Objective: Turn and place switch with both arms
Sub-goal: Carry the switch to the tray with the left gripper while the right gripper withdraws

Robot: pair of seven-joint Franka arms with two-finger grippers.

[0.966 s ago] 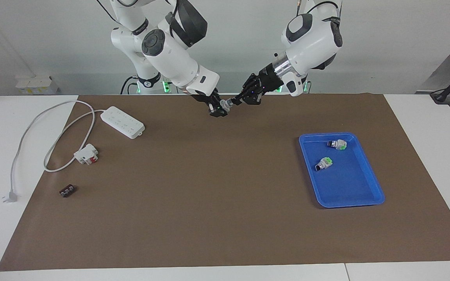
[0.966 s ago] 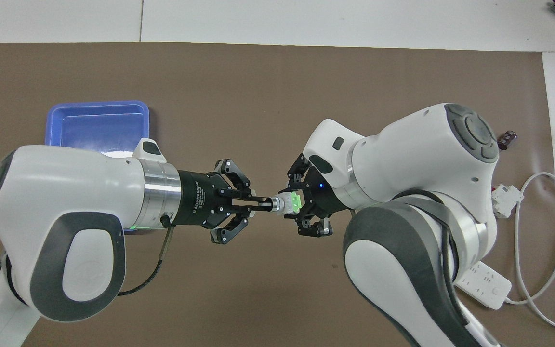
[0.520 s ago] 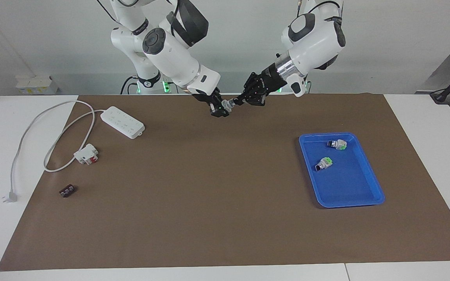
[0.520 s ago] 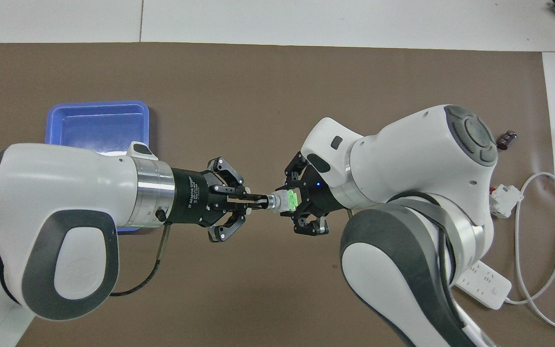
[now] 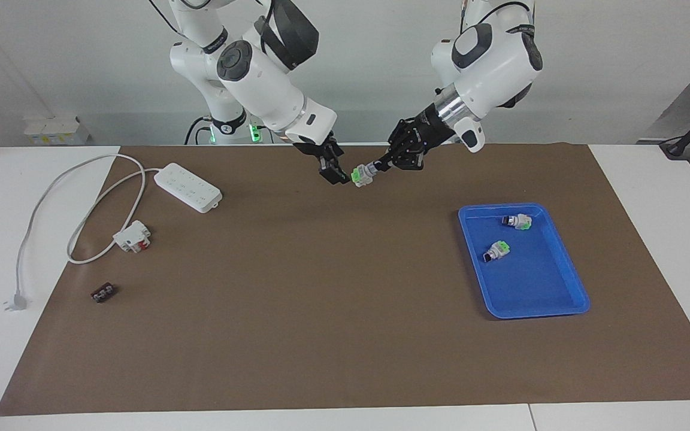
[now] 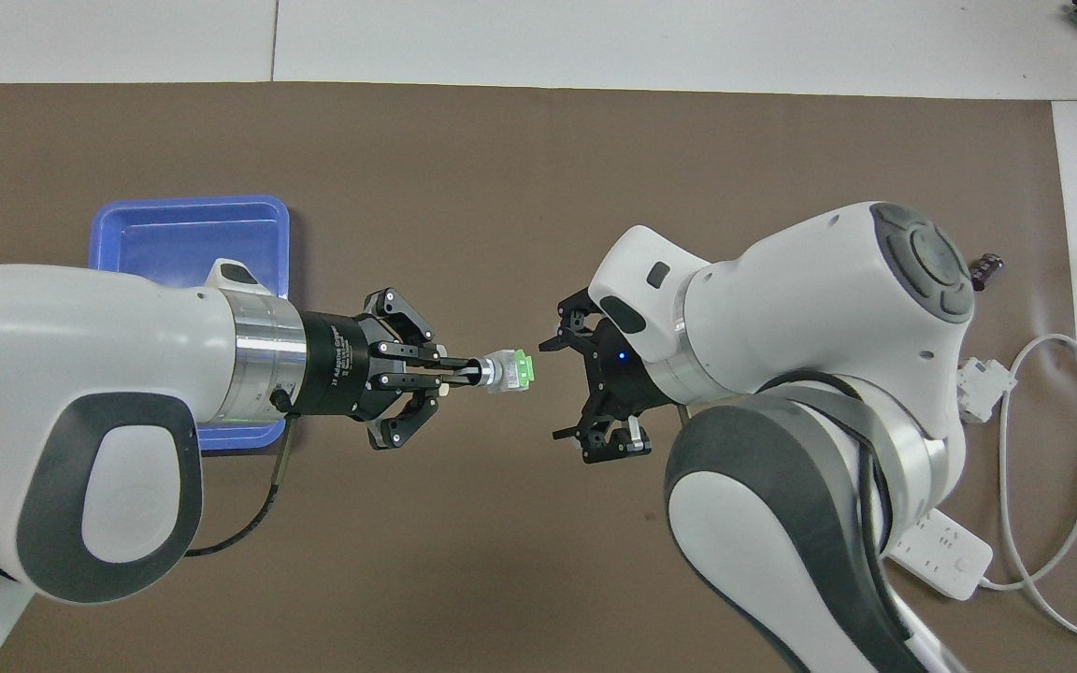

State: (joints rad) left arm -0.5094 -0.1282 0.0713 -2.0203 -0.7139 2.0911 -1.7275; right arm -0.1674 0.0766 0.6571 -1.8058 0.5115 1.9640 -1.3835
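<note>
The switch (image 5: 361, 175) with green end, white-grey middle and black knob hangs in the air over the brown mat near the robots. My left gripper (image 5: 381, 166) is shut on its black knob end and holds it slanting, green end down; both show in the overhead view, the switch (image 6: 506, 371) and the left gripper (image 6: 464, 372). My right gripper (image 5: 336, 170) is open and empty beside the green end, a small gap apart, also seen in the overhead view (image 6: 561, 388). Two like switches (image 5: 517, 221) (image 5: 496, 251) lie in the blue tray (image 5: 536, 287).
The blue tray (image 6: 183, 234) lies toward the left arm's end. Toward the right arm's end lie a white power strip (image 5: 188, 187) with its cable, a white-and-red block (image 5: 133, 236) and a small dark terminal block (image 5: 104, 293).
My right gripper has opened and let go of the switch's green end. My left gripper has drawn back toward the tray's end with the switch in it.
</note>
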